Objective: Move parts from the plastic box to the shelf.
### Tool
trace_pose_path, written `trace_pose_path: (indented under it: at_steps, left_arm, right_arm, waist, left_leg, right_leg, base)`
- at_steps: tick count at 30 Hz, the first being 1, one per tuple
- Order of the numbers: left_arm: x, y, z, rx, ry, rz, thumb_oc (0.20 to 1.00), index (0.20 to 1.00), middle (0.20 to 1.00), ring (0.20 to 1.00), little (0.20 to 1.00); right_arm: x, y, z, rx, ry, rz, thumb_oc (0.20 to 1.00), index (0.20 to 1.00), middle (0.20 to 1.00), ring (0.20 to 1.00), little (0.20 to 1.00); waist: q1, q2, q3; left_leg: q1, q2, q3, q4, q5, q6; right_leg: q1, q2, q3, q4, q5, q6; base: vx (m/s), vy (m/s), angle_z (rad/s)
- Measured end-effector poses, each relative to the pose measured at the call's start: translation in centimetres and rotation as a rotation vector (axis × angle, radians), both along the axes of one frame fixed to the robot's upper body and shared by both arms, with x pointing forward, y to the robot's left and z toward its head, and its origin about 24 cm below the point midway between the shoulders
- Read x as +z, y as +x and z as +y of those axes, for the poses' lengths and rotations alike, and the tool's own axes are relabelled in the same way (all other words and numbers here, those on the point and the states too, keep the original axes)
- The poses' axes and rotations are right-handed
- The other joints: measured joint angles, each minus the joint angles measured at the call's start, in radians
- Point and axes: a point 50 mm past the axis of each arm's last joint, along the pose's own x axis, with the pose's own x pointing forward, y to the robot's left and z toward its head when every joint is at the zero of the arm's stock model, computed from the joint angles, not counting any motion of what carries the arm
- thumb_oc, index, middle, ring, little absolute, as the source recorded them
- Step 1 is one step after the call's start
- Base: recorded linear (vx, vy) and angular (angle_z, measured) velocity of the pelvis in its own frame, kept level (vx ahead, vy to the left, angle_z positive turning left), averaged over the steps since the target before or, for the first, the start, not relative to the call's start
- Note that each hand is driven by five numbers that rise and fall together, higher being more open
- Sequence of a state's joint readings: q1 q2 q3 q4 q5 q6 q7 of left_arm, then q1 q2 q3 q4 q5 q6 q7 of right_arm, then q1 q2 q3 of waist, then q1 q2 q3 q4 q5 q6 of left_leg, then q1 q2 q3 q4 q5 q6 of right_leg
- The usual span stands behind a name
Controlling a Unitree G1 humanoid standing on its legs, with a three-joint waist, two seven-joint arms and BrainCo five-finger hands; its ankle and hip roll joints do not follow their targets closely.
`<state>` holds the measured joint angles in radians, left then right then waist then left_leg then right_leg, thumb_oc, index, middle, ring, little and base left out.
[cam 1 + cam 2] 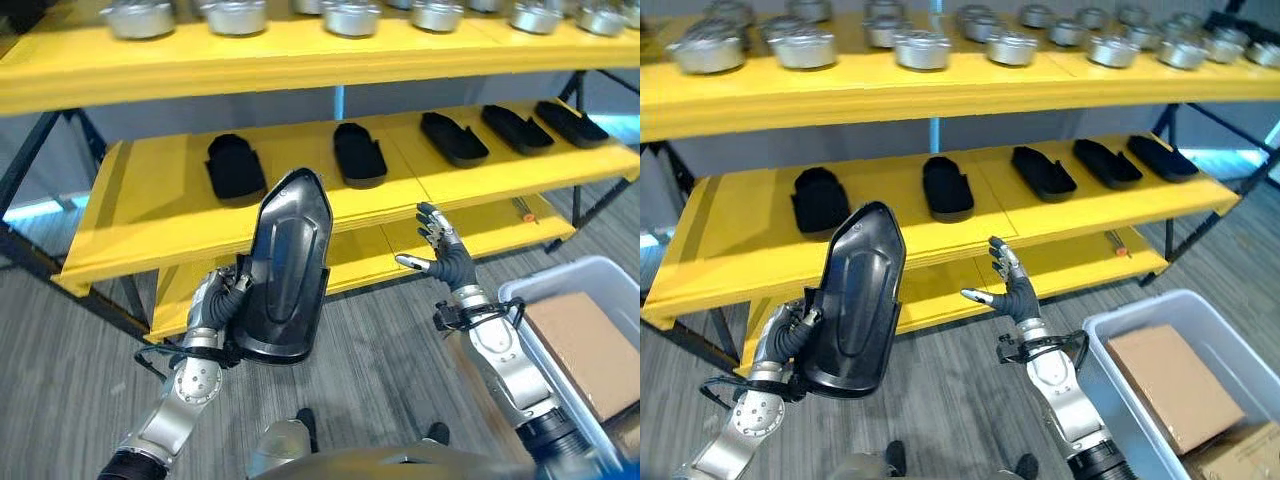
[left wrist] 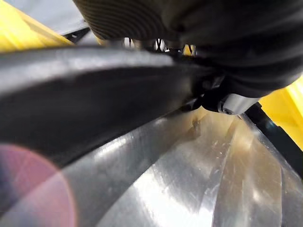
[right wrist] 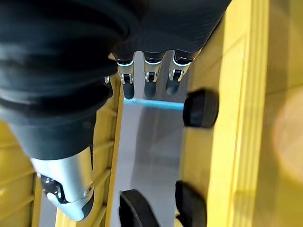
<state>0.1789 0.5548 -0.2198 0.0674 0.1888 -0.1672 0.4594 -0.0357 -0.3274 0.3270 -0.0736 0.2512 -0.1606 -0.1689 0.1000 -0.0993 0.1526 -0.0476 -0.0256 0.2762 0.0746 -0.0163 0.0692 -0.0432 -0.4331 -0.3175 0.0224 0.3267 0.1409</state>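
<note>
My left hand [image 1: 222, 297] is shut on a long black moulded part [image 1: 283, 268], held upright in front of the yellow shelf's middle board [image 1: 160, 215]. The same part [image 1: 855, 300] covers only the hand's fingertips in the right eye view and crosses the left wrist view as a dark part [image 2: 85, 94]. My right hand [image 1: 440, 252] hangs open to the part's right, apart from it, fingers spread toward the shelf. In the right wrist view its fingers [image 3: 149, 78] are straight. The plastic box [image 1: 1120, 395] sits at the lower right with a cardboard box [image 1: 1165, 385] inside.
Several black parts [image 1: 358, 155] lie in a row on the middle board. The top board [image 1: 300, 50] carries several round silver parts [image 1: 350, 17]. A lower yellow board [image 1: 480, 235] sits beneath. Dark metal legs [image 1: 30, 160] frame the shelf on the grey floor.
</note>
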Motion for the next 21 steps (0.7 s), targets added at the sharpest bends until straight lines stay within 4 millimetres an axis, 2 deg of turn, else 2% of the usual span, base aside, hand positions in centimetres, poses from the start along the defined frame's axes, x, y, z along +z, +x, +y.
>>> trace_pose_path:
  at_steps: [1,2,3,4,5,6,8,10,12,15,18,21]
  left_arm:
    - [0.0,0.3,-0.6,-0.019,-0.010,-0.003,0.200,0.200,0.200,0.200,0.200]
    - [-0.1,0.6,-1.4,-0.049,-0.031,-0.002,0.200,0.200,0.200,0.200,0.200]
    - [0.0,0.8,-2.3,-0.086,-0.043,-0.005,0.200,0.200,0.200,0.200,0.200]
    - [-0.1,0.7,-2.4,-0.089,-0.048,-0.003,0.200,0.200,0.200,0.200,0.200]
    - [-0.3,0.5,-2.7,-0.096,-0.055,0.004,0.200,0.200,0.200,0.200,0.200]
    - [-0.3,0.3,-2.8,-0.103,-0.062,0.010,0.200,0.200,0.200,0.200,0.200]
    - [-0.5,0.0,-3.3,-0.108,-0.087,0.018,0.200,0.200,0.200,0.200,0.200]
    - [-0.7,-0.1,-3.7,-0.120,-0.095,0.020,0.200,0.200,0.200,0.200,0.200]
    - [-0.7,-0.1,-4.2,-0.138,-0.100,0.019,0.200,0.200,0.200,0.200,0.200]
    - [-0.9,-0.1,-5.1,-0.173,-0.113,0.024,0.200,0.200,0.200,0.200,0.200]
    - [-0.7,0.1,-5.5,-0.178,-0.128,0.011,0.200,0.200,0.200,0.200,0.200]
    - [-0.4,0.4,-5.6,-0.182,-0.123,-0.005,0.200,0.200,0.200,0.200,0.200]
  right_arm:
    - [0.0,0.0,-0.3,-0.006,-0.009,-0.001,1.000,1.000,1.000,1.000,1.000]
    - [0.1,-0.1,-0.7,-0.017,-0.024,-0.005,1.000,1.000,1.000,1.000,1.000]
    - [0.2,-0.1,-1.0,-0.017,-0.043,-0.010,1.000,1.000,1.000,1.000,1.000]
    - [0.4,-0.1,-1.1,-0.018,-0.044,-0.015,1.000,1.000,1.000,1.000,1.000]
    - [0.6,-0.1,-1.2,-0.012,-0.051,-0.023,1.000,1.000,1.000,1.000,1.000]
    - [0.6,-0.1,-1.4,-0.001,-0.072,-0.024,1.000,1.000,1.000,1.000,1.000]
    - [0.6,-0.3,-2.3,0.019,-0.114,-0.016,1.000,1.000,1.000,1.000,1.000]
    - [0.6,-0.3,-2.7,0.046,-0.151,-0.016,1.000,1.000,1.000,1.000,1.000]
    - [0.5,-0.4,-2.7,0.054,-0.157,-0.016,1.000,1.000,1.000,1.000,1.000]
    - [0.3,-0.4,-2.6,0.058,-0.153,-0.013,1.000,1.000,1.000,1.000,1.000]
    - [0.4,-0.4,-2.6,0.073,-0.153,-0.025,1.000,1.000,1.000,1.000,1.000]
    - [0.7,-0.5,-2.3,0.104,-0.159,-0.060,1.000,1.000,1.000,1.000,1.000]
  waist:
    - [-0.008,0.012,0.010]
    - [-0.017,0.049,0.030]
    - [-0.045,0.066,0.037]
    - [-0.043,0.072,0.041]
    - [-0.047,0.081,0.047]
    - [-0.052,0.085,0.049]
    - [-0.067,0.076,0.053]
    - [-0.087,0.075,0.052]
    - [-0.087,0.074,0.052]
    - [-0.090,0.076,0.051]
    - [-0.090,0.080,0.046]
    - [-0.086,0.092,0.031]
  left_leg:
    - [-0.004,0.001,-0.019,-0.019,0.008,0.013]
    - [-0.001,0.004,-0.052,-0.046,0.019,0.027]
    - [0.010,0.008,-0.073,-0.097,0.058,0.035]
    - [0.020,0.006,-0.072,-0.119,0.073,0.037]
    - [0.038,0.008,-0.077,-0.149,0.101,0.041]
    - [0.046,0.014,-0.079,-0.168,0.111,0.036]
    - [0.045,0.019,-0.077,-0.173,0.113,0.022]
    - [0.031,0.029,-0.101,-0.171,0.122,0.005]
    - [0.014,0.039,-0.117,-0.168,0.135,-0.014]
    - [0.013,0.047,-0.150,-0.168,0.148,-0.032]
    - [0.021,0.054,-0.176,-0.168,0.137,-0.050]
    - [0.029,0.060,-0.177,-0.168,0.134,-0.054]
  right_leg:
    - [-0.002,0.023,0.015,0.027,-0.005,0.010]
    - [-0.009,0.054,0.043,0.067,-0.052,0.020]
    - [-0.006,0.115,0.088,0.095,-0.141,0.041]
    - [-0.005,0.140,0.091,0.103,-0.182,0.044]
    - [0.000,0.195,0.096,0.125,-0.268,0.049]
    - [-0.001,0.236,0.086,0.135,-0.323,0.025]
    - [0.019,0.304,0.065,0.090,-0.367,-0.025]
    - [0.038,0.342,0.101,0.041,-0.366,-0.031]
    - [0.048,0.366,0.120,0.010,-0.356,-0.039]
    - [0.085,0.392,0.116,-0.036,-0.348,-0.054]
    - [0.112,0.404,0.110,-0.041,-0.360,-0.070]
    - [0.122,0.410,0.107,-0.041,-0.369,-0.082]
  base:
    - [-0.01,0.192,0.40]
    - [0.01,0.126,0.62]
    - [0.02,0.219,0.44]
    - [-0.01,0.154,0.17]
    - [-0.02,0.188,-0.13]
    - [-0.01,0.132,-0.08]
    - [-0.02,0.138,0.05]
    - [-0.02,0.059,0.25]
    - [0.05,-0.001,0.19]
    - [0.15,-0.047,0.28]
    - [0.16,-0.078,0.25]
    - [0.13,-0.086,0.08]
